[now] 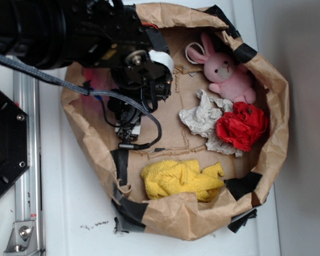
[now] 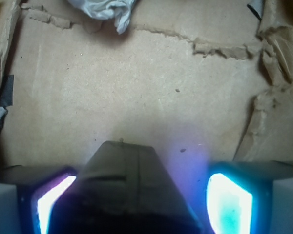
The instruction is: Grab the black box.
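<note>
The paper bag (image 1: 266, 80), rolled down into a nest, holds a yellow cloth (image 1: 178, 178), a pink bunny (image 1: 224, 72), a red cloth (image 1: 242, 125) and crumpled paper (image 1: 202, 117). The arm hides its left part. In the wrist view the black box (image 2: 124, 180) sits between the gripper (image 2: 136, 200) fingers (image 2: 229, 200), dark, slightly glossy, its narrower end pointing away along the cardboard floor (image 2: 136, 87); its near end is cut off. The jaws stand apart on either side; contact cannot be told.
</note>
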`<act>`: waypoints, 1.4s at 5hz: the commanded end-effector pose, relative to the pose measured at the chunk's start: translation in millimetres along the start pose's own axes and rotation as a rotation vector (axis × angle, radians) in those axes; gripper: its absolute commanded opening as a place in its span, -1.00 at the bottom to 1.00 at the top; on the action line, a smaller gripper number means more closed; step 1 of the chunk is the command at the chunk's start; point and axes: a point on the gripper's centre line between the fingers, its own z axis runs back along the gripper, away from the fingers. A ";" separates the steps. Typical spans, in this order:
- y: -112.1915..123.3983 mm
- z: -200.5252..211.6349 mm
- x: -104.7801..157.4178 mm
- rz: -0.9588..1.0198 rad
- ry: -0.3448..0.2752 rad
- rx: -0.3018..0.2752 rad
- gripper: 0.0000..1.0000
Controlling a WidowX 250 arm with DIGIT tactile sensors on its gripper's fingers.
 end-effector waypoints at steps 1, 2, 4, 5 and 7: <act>-18.2 -2.4 -1.3 -0.064 0.010 -0.015 1.00; -12.3 -1.4 -0.7 -0.040 0.029 -0.019 -1.00; -8.9 44.3 4.4 -0.214 -0.056 0.038 -1.00; -24.4 93.5 11.3 -0.266 -0.125 0.125 -1.00; -33.3 156.2 29.7 -0.125 -0.091 0.190 -1.00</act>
